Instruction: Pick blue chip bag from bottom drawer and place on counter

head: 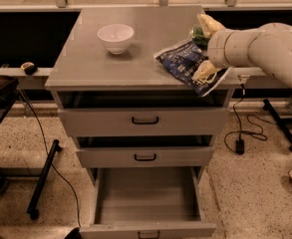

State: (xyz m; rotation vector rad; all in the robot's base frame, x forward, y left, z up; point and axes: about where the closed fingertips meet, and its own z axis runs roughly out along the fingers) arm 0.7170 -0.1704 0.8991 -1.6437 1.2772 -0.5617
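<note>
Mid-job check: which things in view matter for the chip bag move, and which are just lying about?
Job in hand:
- blue chip bag, lying on the counter near its right edge
- bottom drawer, pulled open
- gripper, at the bag

Lying about:
- white bowl
- green package, behind the bag
- two upper drawers

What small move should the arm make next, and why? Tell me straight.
Probably lift the pincer straight up. The dark blue glossy chip bag already lies on the light grey counter top, near its front right corner, with the pincer at the bag's right end.
</note>
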